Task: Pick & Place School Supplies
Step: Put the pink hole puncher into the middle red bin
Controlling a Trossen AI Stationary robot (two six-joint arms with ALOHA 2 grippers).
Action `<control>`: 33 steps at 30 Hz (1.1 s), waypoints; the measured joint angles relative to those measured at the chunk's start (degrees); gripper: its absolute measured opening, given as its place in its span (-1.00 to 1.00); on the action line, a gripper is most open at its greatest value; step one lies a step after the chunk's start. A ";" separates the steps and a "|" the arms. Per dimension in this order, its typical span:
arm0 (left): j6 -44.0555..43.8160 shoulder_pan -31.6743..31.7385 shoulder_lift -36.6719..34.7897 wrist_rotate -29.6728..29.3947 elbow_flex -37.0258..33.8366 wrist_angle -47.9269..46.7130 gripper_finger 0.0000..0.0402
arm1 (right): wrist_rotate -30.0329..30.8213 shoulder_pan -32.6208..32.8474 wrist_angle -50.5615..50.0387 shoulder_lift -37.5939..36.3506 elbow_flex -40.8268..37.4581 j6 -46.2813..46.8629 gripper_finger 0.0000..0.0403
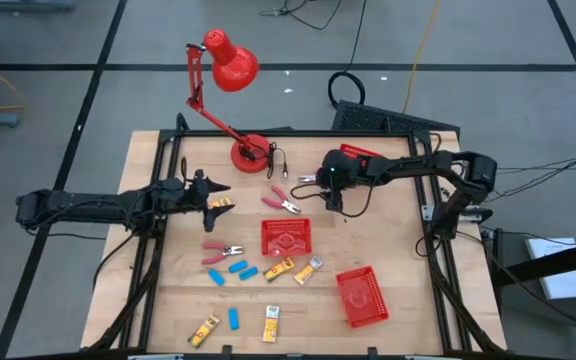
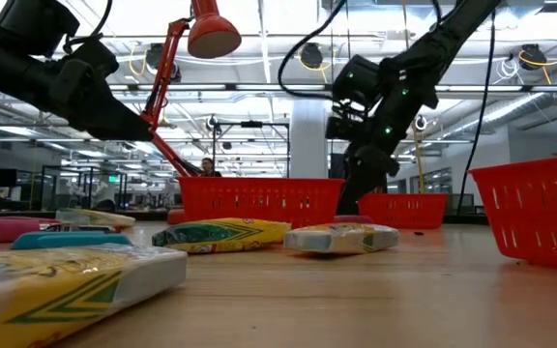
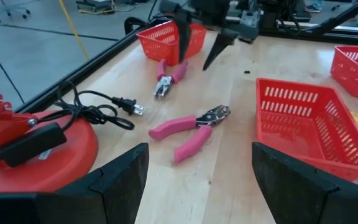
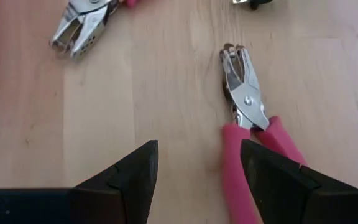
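The school supplies lie loose on the wooden table. Two pink-handled metal tools lie at mid table, one (image 1: 283,202) (image 3: 191,124) toward the near side and one (image 3: 166,78) (image 4: 250,124) farther back. A third (image 1: 223,250) lies near the blue blocks (image 1: 238,268) and yellow-and-white packets (image 1: 278,268). My right gripper (image 1: 315,183) (image 4: 197,146) hovers open just above the farther tool, tilted down, its fingers (image 3: 182,43) beside the handles and apart from them. My left gripper (image 1: 218,193) (image 3: 199,149) stays open at the table's left, above the wood.
Red mesh baskets stand at mid table (image 1: 285,237), near right (image 1: 361,297) and under the right arm (image 1: 358,155). The red desk lamp's base (image 1: 251,153) with its cord and plug (image 3: 126,106) sits at the far side. More packets (image 1: 270,322) lie near the front edge.
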 joint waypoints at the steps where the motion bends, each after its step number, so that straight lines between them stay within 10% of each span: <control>1: -0.01 0.11 0.00 0.08 0.00 0.16 0.42 | -0.01 -0.11 -0.72 0.54 0.63 0.00 0.10; 33: -0.49 0.21 -0.02 0.23 0.00 -0.62 0.42 | 5.80 -5.02 -7.42 6.26 5.37 -1.62 0.10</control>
